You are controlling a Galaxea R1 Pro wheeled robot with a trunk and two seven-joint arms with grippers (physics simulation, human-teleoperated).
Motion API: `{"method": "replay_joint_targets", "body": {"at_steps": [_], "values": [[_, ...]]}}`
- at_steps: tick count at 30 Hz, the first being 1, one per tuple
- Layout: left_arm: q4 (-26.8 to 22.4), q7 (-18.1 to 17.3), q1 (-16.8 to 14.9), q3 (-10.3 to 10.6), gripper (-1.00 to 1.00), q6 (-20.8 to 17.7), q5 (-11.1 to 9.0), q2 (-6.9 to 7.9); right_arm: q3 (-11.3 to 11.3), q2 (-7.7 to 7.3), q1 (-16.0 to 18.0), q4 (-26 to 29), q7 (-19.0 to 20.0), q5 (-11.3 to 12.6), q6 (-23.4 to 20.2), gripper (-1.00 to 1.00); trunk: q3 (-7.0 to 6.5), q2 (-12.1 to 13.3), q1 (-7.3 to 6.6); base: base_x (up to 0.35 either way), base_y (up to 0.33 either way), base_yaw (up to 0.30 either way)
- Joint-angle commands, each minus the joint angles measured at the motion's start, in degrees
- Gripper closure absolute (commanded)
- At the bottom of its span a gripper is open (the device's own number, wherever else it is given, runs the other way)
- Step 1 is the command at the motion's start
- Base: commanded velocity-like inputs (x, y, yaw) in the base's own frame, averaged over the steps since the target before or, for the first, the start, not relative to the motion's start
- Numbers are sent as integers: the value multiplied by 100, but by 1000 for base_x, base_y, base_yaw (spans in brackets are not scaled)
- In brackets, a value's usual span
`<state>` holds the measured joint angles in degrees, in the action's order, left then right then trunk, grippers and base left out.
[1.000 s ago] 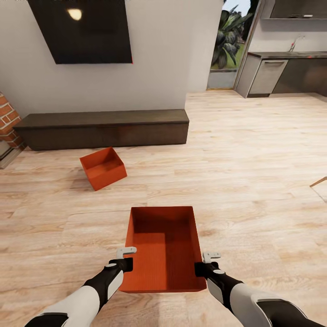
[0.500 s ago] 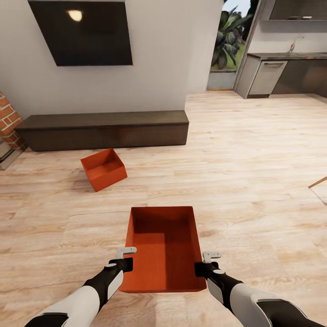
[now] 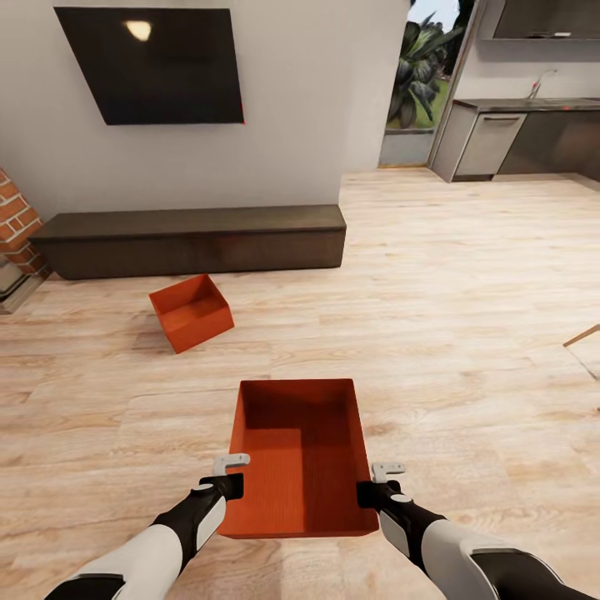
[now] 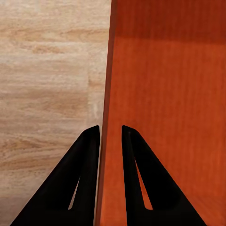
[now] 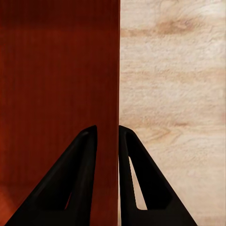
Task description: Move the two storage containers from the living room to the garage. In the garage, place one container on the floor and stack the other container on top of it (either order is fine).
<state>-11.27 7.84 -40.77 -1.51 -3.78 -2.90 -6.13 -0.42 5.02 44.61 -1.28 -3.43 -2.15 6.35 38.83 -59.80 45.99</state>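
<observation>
I hold one orange-red storage container (image 3: 300, 458) level above the light wood floor, low in the head view. My left gripper (image 3: 229, 479) is shut on its left wall and my right gripper (image 3: 375, 487) is shut on its right wall. In the left wrist view the left gripper (image 4: 110, 134) straddles the thin orange wall (image 4: 165, 94). In the right wrist view the right gripper (image 5: 108, 134) clamps the opposite wall (image 5: 56, 70). The second storage container (image 3: 192, 311) sits on the living room floor, ahead and to the left, turned at an angle.
A low dark TV bench (image 3: 192, 240) runs along the white wall under a black TV (image 3: 154, 62). A brick pillar (image 3: 17, 225) stands at far left. Kitchen cabinets (image 3: 517, 125) and a doorway with plants (image 3: 417, 83) lie at the back right, across open wood floor.
The whole picture has shifted slightly, with the wall, TV and bench sitting a little lower: the camera moved. Both grippers keep the same hold on the container.
</observation>
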Motion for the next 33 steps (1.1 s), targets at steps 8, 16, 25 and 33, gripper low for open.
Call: {"method": "replay_joint_targets", "body": {"at_steps": [8, 16, 25, 33], "values": [[-34, 122, -3, -78, 100, -34, 96, 2, -2, -36, 4, -31, -32, 43, 85, 100, -140, 319, -176, 0, 0, 0], [-33, 122, -7, -78, 100, -33, 96, -2, -2, -35, -19, -32, -46, 63, 80, 100, -295, 640, -352, 0, 0, -8], [-35, 122, -6, -78, 100, -31, 96, -3, -2, -30, -31, -31, -52, 79, 55, 100, -525, 1001, -549, 0, 0, -43], [-42, 122, -9, -78, 100, -27, 96, 2, -2, -29, -31, -32, -52, 83, 51, 100, -737, 1322, -725, 0, 0, -4]]}}
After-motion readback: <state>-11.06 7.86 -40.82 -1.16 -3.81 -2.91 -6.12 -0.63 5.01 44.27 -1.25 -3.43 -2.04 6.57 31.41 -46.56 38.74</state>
